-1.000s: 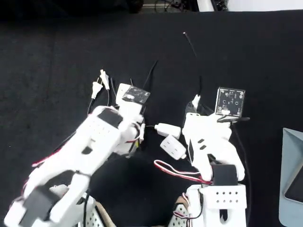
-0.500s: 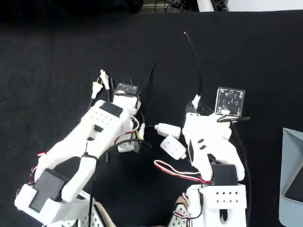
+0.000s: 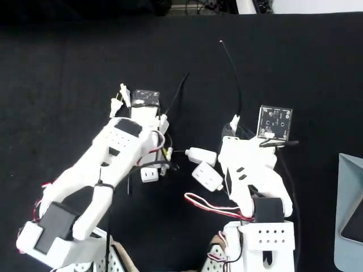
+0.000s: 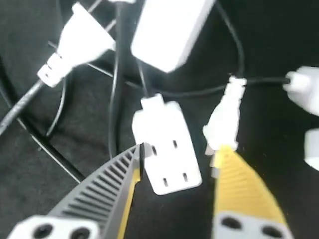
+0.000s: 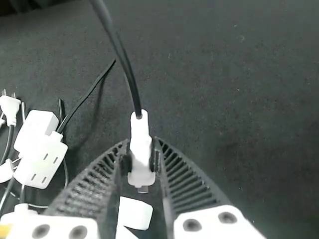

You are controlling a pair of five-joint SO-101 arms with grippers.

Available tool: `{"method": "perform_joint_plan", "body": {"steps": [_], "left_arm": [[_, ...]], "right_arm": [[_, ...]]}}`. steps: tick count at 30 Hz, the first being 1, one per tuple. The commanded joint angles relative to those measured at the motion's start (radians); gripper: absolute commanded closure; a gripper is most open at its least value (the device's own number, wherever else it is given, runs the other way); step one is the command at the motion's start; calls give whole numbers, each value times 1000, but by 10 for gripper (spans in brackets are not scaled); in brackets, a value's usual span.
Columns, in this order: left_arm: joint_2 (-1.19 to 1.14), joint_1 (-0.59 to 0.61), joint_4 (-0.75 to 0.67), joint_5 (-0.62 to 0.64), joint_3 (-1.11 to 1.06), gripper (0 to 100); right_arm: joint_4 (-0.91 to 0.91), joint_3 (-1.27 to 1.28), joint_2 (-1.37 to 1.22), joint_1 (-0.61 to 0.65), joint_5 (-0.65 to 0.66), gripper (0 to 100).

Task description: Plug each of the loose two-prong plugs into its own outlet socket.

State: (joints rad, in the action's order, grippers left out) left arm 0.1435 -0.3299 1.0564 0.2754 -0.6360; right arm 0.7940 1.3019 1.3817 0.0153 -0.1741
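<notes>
**Fig.** Left gripper, open, straddled the outlet block on the worktop. The block's long axis ran roughly in line with the fingers, and a loose plug lay just beside one finger. Right gripper was clamped on a second plug, its prongs apparently pointing wristward. No lettering was legible.

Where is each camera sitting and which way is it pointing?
High view: above the table, facing down; left arm and right arm both show.
Left wrist view: on the left arm, looking down past the open left gripper at an outlet block between its jaws.
Right wrist view: on the right arm, looking along the right gripper, shut on a plug.
Shared: high and right wrist views both show that plug's black cord.
</notes>
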Motion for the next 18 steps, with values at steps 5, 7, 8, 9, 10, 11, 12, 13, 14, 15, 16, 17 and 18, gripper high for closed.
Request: {"method": "perform_joint_plan", "body": {"steps": [5,7,8,9,10,11,12,13,14,15,16,17,18], "left_arm": [[2,54,-23,-121,-27,793],[2,53,-21,-123,-28,795],[2,53,-21,-126,-28,797],[2,53,-21,-127,-28,797],[2,51,-21,-127,-28,798],[2,50,-21,-129,-28,798],[2,39,-21,-130,-30,798],[2,24,-21,-150,-39,798],[2,4,-21,-193,-51,798],[2,-22,-21,-245,-62,798],[2,-42,-21,-299,-74,798],[2,-58,-21,-350,-85,796],[2,-65,-21,-397,-91,796]], "right_arm": [[-17,-2,13,-18,-6,986],[-15,-2,13,-18,-6,986],[-15,-2,13,-18,-6,986],[-15,-2,13,-20,-6,986],[-15,-1,13,-20,-6,986],[-15,-1,13,-20,-6,986],[-15,-1,13,-20,-6,986],[-15,-1,13,-20,-6,986],[-15,-1,13,-20,-6,986],[-15,-1,13,-20,-6,986],[-15,-1,13,-20,-6,986],[-15,-1,13,-20,-6,986],[-14,-1,13,-20,-6,986]]}}
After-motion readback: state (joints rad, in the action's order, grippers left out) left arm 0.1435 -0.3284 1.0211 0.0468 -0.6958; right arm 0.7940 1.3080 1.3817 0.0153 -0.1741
